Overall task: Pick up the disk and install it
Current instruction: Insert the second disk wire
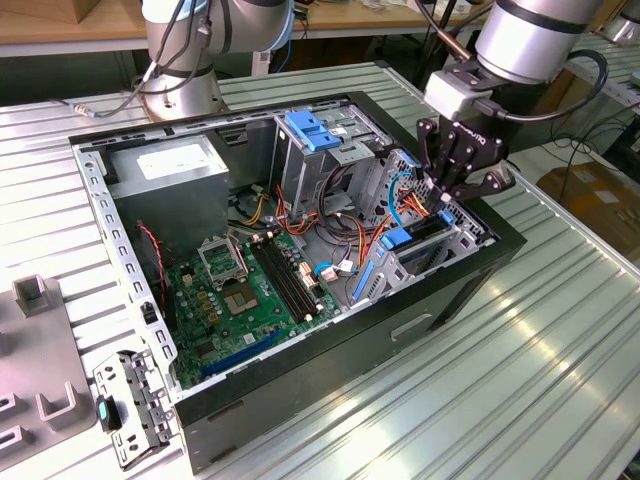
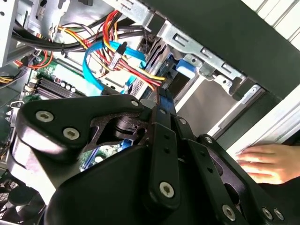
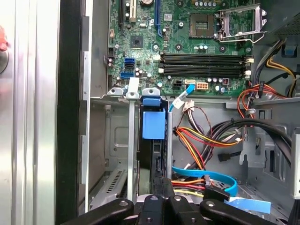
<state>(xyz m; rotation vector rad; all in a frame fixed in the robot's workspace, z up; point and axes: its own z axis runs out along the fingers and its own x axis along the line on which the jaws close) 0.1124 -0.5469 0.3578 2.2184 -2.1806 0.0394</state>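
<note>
Pincer (image 1: 447,196) vertical over disk (image 3: 153,125) w/ blue rails, in bay.

green motherboard (image 1: 245,290), grey power-supply box (image 1: 170,175), bracket (image 1: 130,408)

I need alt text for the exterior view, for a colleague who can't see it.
The arm's black tool hangs over the drive bay at the exterior view's right end of an open computer case. The green motherboard lies exposed; a grey power supply sits at the back.
</note>
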